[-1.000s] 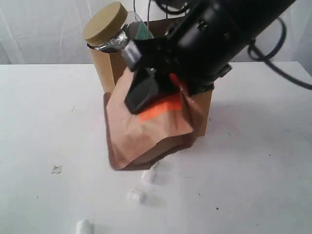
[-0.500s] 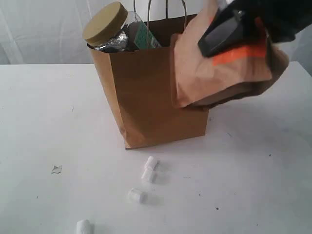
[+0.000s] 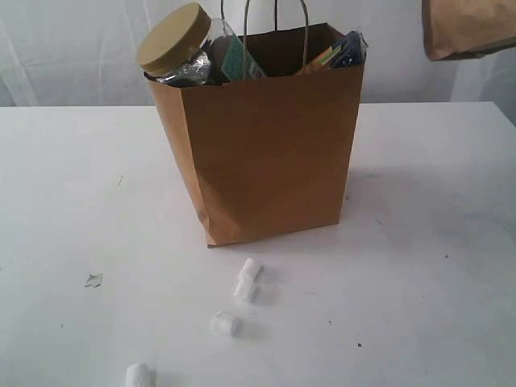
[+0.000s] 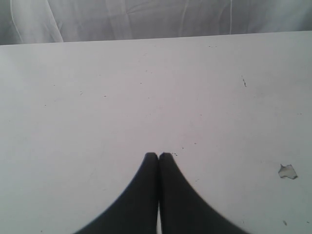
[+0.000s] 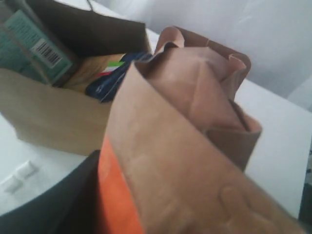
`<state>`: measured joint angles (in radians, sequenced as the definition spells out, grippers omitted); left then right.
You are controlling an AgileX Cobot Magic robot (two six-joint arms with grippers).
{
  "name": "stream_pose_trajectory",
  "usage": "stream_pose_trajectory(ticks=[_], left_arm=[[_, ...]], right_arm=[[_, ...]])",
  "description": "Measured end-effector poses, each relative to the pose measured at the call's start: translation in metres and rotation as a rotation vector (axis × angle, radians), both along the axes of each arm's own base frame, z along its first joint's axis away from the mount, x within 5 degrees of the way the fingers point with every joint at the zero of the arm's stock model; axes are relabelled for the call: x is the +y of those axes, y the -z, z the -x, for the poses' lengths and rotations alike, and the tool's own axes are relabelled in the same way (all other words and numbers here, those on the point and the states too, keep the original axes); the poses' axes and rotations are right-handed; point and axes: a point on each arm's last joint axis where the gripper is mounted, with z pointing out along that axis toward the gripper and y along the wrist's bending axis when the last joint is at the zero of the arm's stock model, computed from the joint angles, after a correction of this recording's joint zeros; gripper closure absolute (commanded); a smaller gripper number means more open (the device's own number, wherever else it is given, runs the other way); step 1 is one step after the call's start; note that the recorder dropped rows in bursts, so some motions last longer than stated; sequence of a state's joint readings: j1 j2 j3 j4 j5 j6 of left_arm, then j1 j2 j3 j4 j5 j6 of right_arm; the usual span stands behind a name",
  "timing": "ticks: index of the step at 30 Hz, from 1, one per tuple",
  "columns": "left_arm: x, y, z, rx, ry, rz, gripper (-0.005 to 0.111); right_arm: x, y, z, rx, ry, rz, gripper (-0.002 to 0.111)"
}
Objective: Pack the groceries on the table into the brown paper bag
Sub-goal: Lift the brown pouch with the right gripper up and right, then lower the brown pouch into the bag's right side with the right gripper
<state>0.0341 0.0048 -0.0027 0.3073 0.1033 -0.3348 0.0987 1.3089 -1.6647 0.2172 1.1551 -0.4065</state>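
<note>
The brown-orange pouch (image 3: 468, 28) is hanging high in the air, up off the desk (image 3: 427, 242) and off to the right of the brown paper bag (image 3: 266, 161), above the level of its rim. The right tool (image 5: 105, 195) is clamped on it. I can only see one dark finger (image 5: 53, 209) pressed beside the orange band, with the soft paper creasing around the hold. The left tool (image 4: 158, 155) is hanging over bare desk with its tips pressed together on nothing.

The bag is already looking crowded. The clear jar with mustard lid (image 3: 173, 40) is leaning out of the left corner, and the end of the spaghetti packet (image 3: 343, 52) is poking up at the right.

To my eye the step in hand is getting the pouch over the mouth and down. Doing it well probably means:
- carrying it across above the handles (image 3: 276, 20), not through them;
- aiming for the gap between the jar and the spaghetti;
- turning a narrow edge downward;
- sinking it below the rim before the right tool is letting go.

The bag is standing unsupported, so a sideways shove could tip it.
</note>
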Motion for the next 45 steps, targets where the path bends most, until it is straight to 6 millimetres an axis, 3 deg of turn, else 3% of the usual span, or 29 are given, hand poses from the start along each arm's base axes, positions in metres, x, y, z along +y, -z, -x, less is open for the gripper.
stream_pose_trajectory(ticks=[5,11,15,18,23,34,38,45], left_arm=[[0.000,0.000,0.000,0.000,0.000,0.000,0.107],[0.000,0.000,0.000,0.000,0.000,0.000,0.107],[0.000,0.000,0.000,0.000,0.000,0.000,0.107],[0.000,0.000,0.000,0.000,0.000,0.000,0.107],[0.000,0.000,0.000,0.000,0.000,0.000,0.107],[0.000,0.000,0.000,0.000,0.000,0.000,0.107],[0.000,0.000,0.000,0.000,0.000,0.000,0.107],[0.000,0.000,0.000,0.000,0.000,0.000,0.107]], right_arm=[[-0.006,0.004,-0.039,-0.130,0.044,-0.040,0.108],[-0.008,0.016,-0.088,-0.269,-0.051,-0.117,0.108],[-0.019,0.045,-0.135,-0.312,-0.091,-0.273,0.108],[-0.027,0.069,-0.159,-0.331,-0.232,-0.442,0.108],[-0.037,0.084,-0.165,-0.343,-0.424,-0.651,0.108],[-0.038,0.095,-0.164,-0.278,-0.493,-0.673,0.108],[-0.024,0.102,-0.164,-0.196,-0.504,-0.653,0.108],[0.027,0.111,-0.156,-0.099,-0.636,-0.578,0.108]])
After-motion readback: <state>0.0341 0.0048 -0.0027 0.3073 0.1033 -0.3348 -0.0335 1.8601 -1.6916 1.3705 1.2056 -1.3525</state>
